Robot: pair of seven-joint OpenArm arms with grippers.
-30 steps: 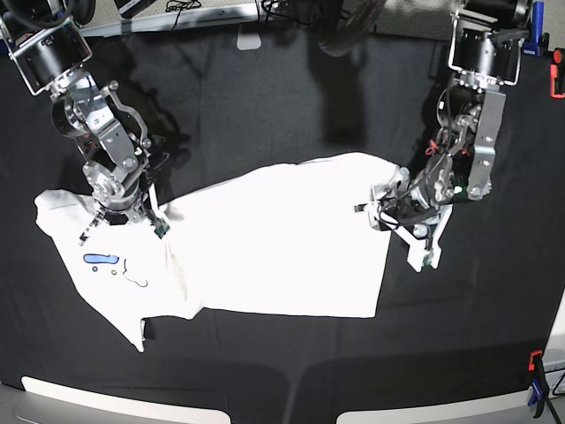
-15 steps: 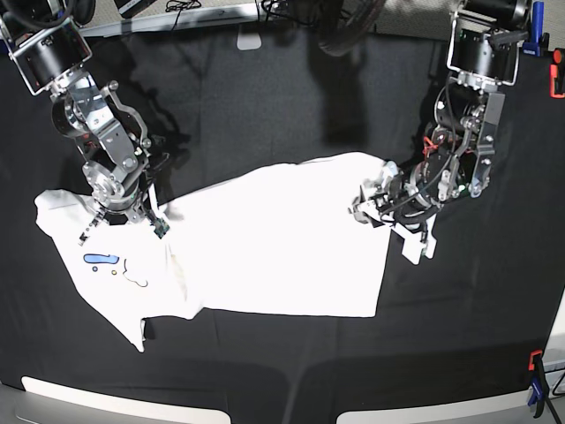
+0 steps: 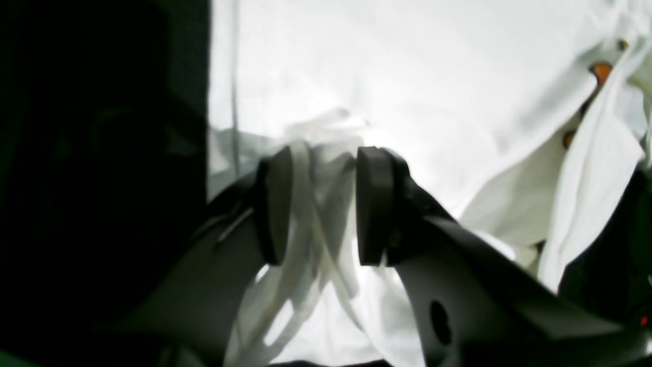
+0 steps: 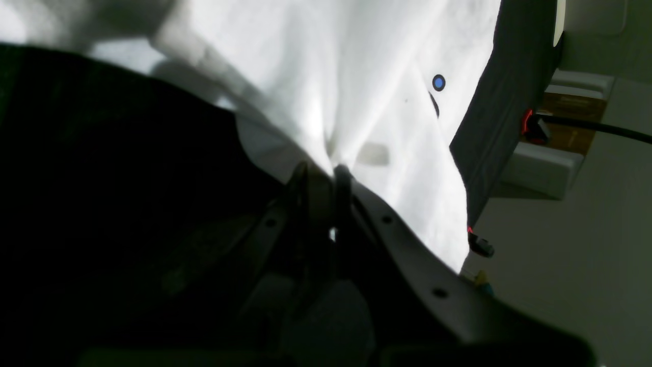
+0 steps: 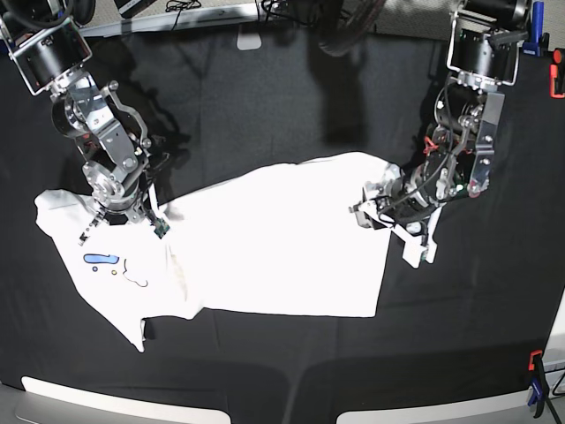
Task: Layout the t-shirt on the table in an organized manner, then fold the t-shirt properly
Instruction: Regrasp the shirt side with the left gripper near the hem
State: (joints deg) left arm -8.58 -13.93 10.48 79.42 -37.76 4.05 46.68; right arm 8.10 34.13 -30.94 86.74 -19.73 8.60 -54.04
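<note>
Base view: the t-shirt [image 5: 274, 243] lies mostly back-up on the table [image 5: 265, 97], long axis running across it between the arms, a little print showing near the right gripper [image 5: 119, 216]. That one is clamped tight on cloth at its end; the left gripper [image 3: 318, 204], jaws half apart, straddles bunched fabric at the opposite edge. Collar and sleeves are hard to make out, and the left wrist view is blurred.
</note>
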